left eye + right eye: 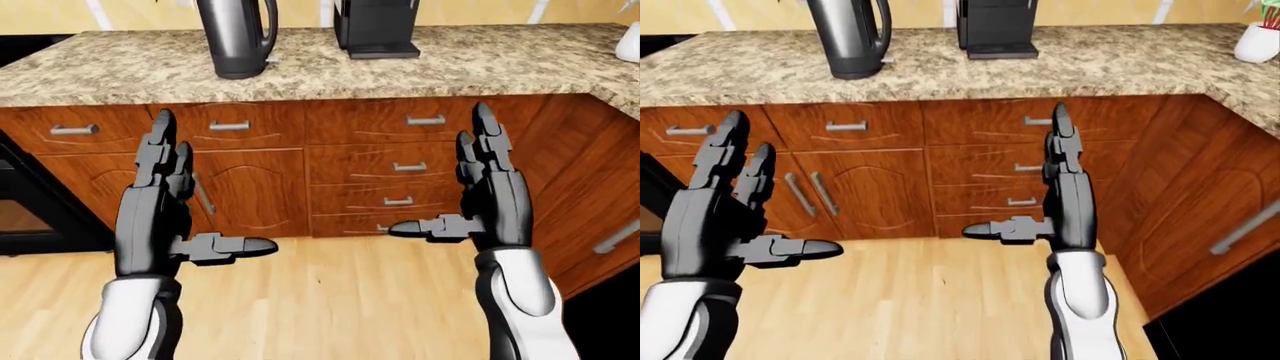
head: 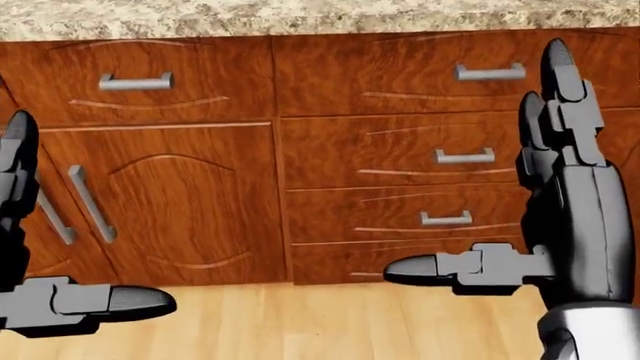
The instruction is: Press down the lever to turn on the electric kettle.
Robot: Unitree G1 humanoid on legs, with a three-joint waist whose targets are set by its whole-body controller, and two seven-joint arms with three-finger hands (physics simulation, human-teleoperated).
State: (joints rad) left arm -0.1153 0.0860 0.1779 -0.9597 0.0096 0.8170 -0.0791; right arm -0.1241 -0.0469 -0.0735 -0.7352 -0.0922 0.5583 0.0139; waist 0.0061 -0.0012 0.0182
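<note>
The silver electric kettle (image 1: 237, 36) with a black handle stands on the granite counter (image 1: 470, 64) at the upper left of the left-eye view; its top is cut off by the frame. Its lever is too small to make out. Both my hands are raised over the floor, well below and short of the counter. My left hand (image 1: 200, 199) is open, fingers pointing up and thumb out to the right, below the kettle. My right hand (image 1: 445, 180) is open the same way, thumb pointing left, before the drawers. Neither hand holds or touches anything.
A black coffee machine (image 1: 375, 28) stands right of the kettle. A white pot (image 1: 1258, 41) sits at the counter's right corner. Wooden drawers (image 2: 465, 157) and cabinet doors (image 2: 170, 202) lie under the counter, which turns toward me at right. A dark oven (image 1: 25, 214) is at left.
</note>
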